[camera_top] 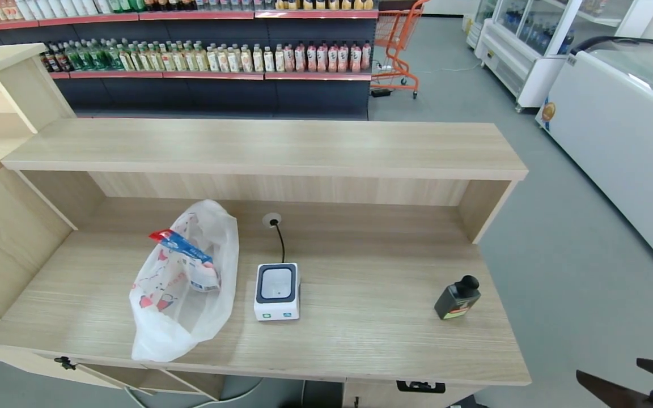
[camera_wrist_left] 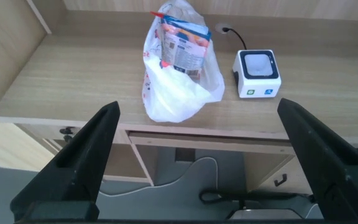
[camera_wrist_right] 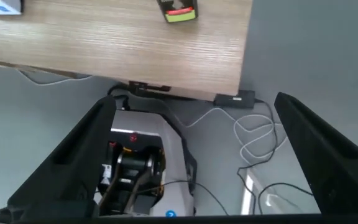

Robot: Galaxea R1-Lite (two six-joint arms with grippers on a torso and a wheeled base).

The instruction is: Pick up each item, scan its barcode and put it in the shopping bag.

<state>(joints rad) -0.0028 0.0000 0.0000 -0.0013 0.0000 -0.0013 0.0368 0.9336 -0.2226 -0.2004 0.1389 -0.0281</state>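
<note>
Bottle (camera_top: 457, 297) is the item you have loose on the counter (camera_top: 372, 328): it stands upright near the right end, dark with a black cap and a red-and-green label, well apart from everything else. Your scanner (camera_top: 276, 290), a small white box with a dark-framed window facing up, sits around the middle of the counter, and its black cable (camera_top: 279, 241) runs back to a round port in the counter top. Just to the scanner's left you have the bag (camera_top: 162, 334), thin white plastic with red print, lying slumped with its mouth towards the back. A packet (camera_top: 187, 258) in red, blue and white rests inside it and pokes out of the opening. Your left gripper (camera_wrist_left: 197, 109) is spread wide with nothing between its fingers; it hangs out in front of the counter's front edge, facing the bag and the scanner and touching neither. Your right gripper (camera_wrist_right: 196, 102) is spread just as wide and holds nothing; it sits off the counter's front right corner, well apart from the bottle. Behind the counter you can see shelves of drinks (camera_top: 207, 56), and chest freezers (camera_top: 615, 130) line the floor to your right.
</note>
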